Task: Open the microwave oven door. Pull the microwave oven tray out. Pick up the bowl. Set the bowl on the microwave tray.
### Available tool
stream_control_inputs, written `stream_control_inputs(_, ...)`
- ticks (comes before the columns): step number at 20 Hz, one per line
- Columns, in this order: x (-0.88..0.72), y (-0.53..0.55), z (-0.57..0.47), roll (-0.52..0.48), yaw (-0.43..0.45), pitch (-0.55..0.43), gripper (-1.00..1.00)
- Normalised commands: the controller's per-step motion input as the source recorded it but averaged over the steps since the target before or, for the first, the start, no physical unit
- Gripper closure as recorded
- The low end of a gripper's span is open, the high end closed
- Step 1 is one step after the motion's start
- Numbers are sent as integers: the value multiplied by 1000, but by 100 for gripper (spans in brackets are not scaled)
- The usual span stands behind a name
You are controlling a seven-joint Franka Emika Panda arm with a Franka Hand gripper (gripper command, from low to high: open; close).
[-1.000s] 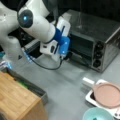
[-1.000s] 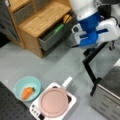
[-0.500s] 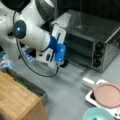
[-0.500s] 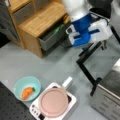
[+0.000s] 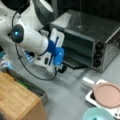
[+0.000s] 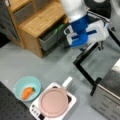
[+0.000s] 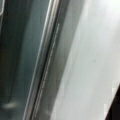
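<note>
**Gripper low at open door, bowl untouched**

We see the gripper (image 5: 60, 68) down at the lowered microwave oven door (image 6: 86, 58); we cannot tell how wide its jaws stand or whether it grips anything. The microwave oven (image 5: 95, 40) gapes open. The tray we cannot make out. The bowl (image 6: 26, 88) sits well apart beside the pink pan (image 6: 53, 102), carrot inside. Risk, we judge: arm knocking the door frame and shifting the oven.

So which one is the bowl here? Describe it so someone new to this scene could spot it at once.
In a front view, start from the wooden cabinet and go down the grey table top to the pink pan on its white cooktop. The bowl sits apart at the pan's left: round, pale teal, and the only dish with an orange carrot inside.
</note>
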Motion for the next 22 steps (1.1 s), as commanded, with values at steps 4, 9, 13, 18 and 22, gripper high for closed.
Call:
stream_control_inputs(4,43,-192,-119,-421,-132,-14,-100)
stream_control_inputs(9,-7,-42,-8,-647,-165,33,-100)
stream_control_inputs(13,-67,101,50,-633,-131,29,-100)
stream_control_inputs(18,-101,124,36,-427,-48,-14,-100)
stream_control_inputs(22,-102,78,-35,-87,63,-68,-100)
